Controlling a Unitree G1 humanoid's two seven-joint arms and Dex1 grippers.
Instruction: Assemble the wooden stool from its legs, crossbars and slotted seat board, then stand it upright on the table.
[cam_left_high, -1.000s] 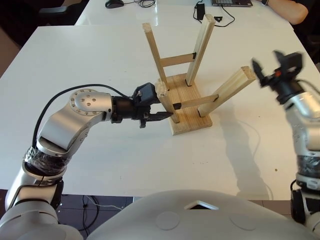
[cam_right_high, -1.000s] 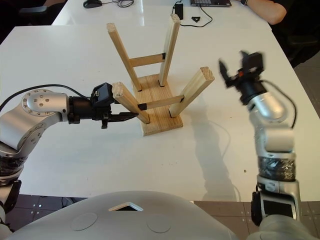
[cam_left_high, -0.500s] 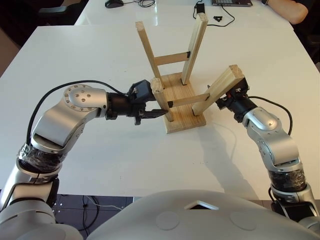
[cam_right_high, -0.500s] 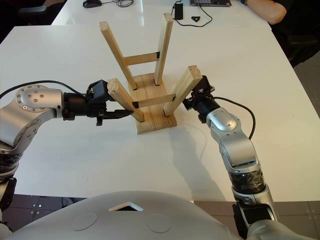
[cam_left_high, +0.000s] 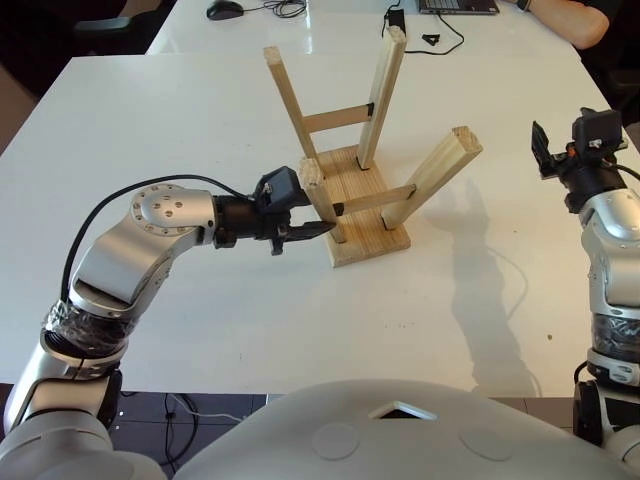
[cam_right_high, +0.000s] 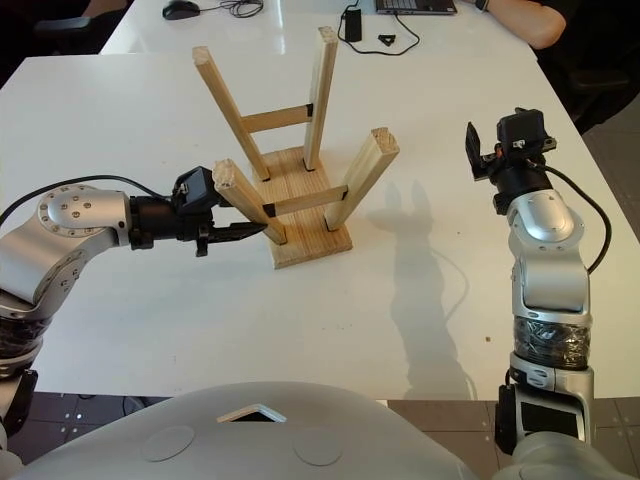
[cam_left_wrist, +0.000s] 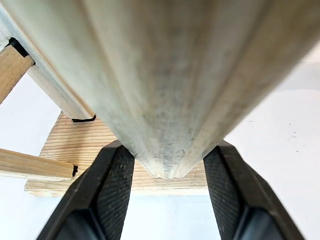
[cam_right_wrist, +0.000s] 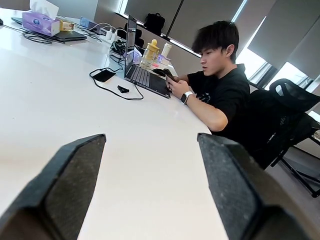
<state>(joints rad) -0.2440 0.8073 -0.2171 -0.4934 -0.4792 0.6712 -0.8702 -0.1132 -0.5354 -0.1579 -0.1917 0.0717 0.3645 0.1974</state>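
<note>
Left gripper (cam_left_high: 318, 229): low over the table (cam_left_high: 180, 110), about midway between the near and far edges, on the left side of the stool (cam_left_high: 365, 160). Clamped on the near-left leg (cam_left_high: 320, 198). In the left wrist view both black pads (cam_left_wrist: 114, 190) press the leg's two sides.
Stool: upside down, about the middle of the table, all four legs pointing up.
Seat board (cam_left_high: 378, 228): flat on the table, underside up, carrying the legs.
Near-left leg: foot end tilted toward the left edge and the near edge, base on the board's near-left corner.
Near crossbar (cam_left_high: 378, 199): runs between the two near legs, black fittings at both ends.
Near-right leg (cam_left_high: 432, 175): leans strongly outward toward the right edge, base at the board's right side.
Far legs: far-left leg (cam_left_high: 286, 100) leans toward the left edge. Far-right leg (cam_left_high: 381, 85) is close to upright. The far crossbar (cam_left_high: 336, 120) joins them about halfway up.
Right gripper (cam_left_high: 560, 155): raised above the table close to the right edge, well apart from the stool, fingers (cam_right_wrist: 70, 185) spread wide with nothing between them.
Beyond the far edge: a second white table with a mouse (cam_left_high: 225, 10), a black adapter with cable (cam_left_high: 396, 20) and a laptop (cam_right_wrist: 146, 79).
</note>
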